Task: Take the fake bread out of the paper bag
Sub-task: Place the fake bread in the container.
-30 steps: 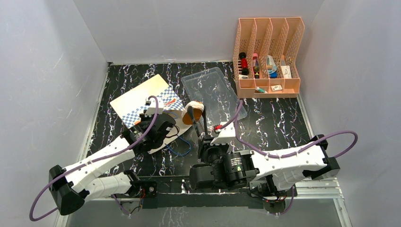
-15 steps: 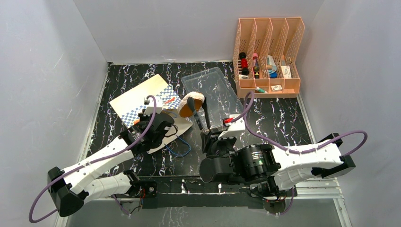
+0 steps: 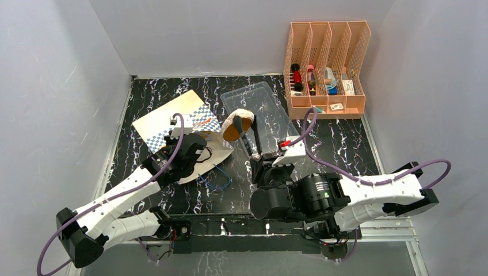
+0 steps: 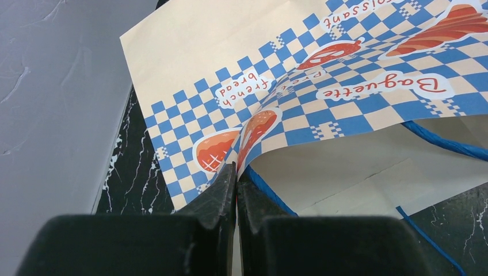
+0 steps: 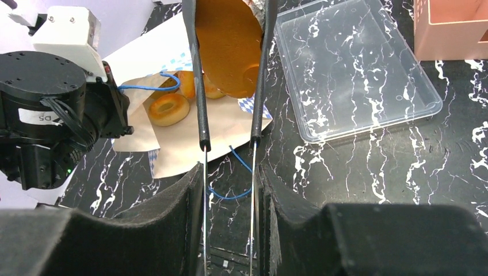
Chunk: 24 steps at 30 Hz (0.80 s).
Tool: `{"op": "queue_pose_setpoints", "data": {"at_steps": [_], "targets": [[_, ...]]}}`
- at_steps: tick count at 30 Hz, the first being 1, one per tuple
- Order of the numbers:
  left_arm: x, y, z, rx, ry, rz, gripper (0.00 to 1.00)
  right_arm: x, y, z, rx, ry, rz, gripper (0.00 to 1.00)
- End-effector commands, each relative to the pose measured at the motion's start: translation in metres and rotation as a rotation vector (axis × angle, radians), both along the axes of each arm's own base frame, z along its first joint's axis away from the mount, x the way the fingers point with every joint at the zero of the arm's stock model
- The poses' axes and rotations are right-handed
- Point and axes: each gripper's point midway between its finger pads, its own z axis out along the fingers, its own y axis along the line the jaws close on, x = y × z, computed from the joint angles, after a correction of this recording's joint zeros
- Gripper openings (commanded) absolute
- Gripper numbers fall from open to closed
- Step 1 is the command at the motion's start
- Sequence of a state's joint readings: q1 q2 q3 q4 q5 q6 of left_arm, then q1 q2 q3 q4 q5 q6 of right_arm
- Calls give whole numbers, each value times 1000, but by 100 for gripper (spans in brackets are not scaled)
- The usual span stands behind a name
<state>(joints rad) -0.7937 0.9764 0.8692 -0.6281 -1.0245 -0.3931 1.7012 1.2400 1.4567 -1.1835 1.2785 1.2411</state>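
Observation:
The paper bag (image 3: 167,119) lies flat at the left, its mouth facing right. My left gripper (image 4: 236,171) is shut on the upper edge of the bag's mouth (image 4: 270,123) and holds it open. My right gripper (image 5: 229,172) is shut on metal tongs (image 5: 201,103). The black tong tips clamp a round, flat orange-tan bun (image 5: 227,46), held in the air between the bag mouth and the clear tray (image 3: 237,125). Inside the open bag lie a golden ring donut (image 5: 168,108) and two more orange buns (image 5: 187,83), partly hidden.
A clear plastic tray (image 3: 267,106) lies right of the bag. A pink slotted organizer (image 3: 325,69) with small items stands at the back right. The bag's blue cord handles (image 3: 216,181) trail on the black marble tabletop. Grey walls close in the sides.
My right gripper has carried the bun in the tongs up and to the right, away from the bag mouth towards the tray. My left gripper has kept its hold on the bag edge and shifted slightly back.

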Motion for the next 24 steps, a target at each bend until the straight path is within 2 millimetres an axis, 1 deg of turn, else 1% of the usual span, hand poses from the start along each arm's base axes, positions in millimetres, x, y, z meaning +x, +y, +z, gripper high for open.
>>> {"op": "queue_pose_setpoints", "data": {"at_steps": [1,5,8,11,14,15,18,20,22,23,24], "targets": [[2,1,9,-17,-18,11,0,17,-1,30,51,-69,-48,6],[3,-1,10,-20,-14,4,0,33,-2,39,45,-80,-71,6],[4,-1,10,-18,-9,3,0,47,-3,40,34,-87,-85,6],[5,-3,9,-22,-7,-2,0,67,-3,34,11,-82,-101,6],[7,-5,8,-30,-3,-8,0,91,-4,31,-11,-88,-132,6],[9,-6,8,-34,-3,-10,0,106,-5,30,-23,-95,-147,5],[12,-10,8,-50,4,-19,0,162,-12,23,-73,-114,-218,5],[13,-13,8,-63,10,-29,0,199,-15,14,-98,-116,-254,5],[15,-17,7,-74,22,-43,0,238,-19,-6,-124,-98,-297,5],[17,-20,7,-80,28,-56,0,268,-24,-19,-125,-92,-326,4],[18,-21,10,-77,26,-64,0,286,-24,-31,-146,-89,-350,4]]}}
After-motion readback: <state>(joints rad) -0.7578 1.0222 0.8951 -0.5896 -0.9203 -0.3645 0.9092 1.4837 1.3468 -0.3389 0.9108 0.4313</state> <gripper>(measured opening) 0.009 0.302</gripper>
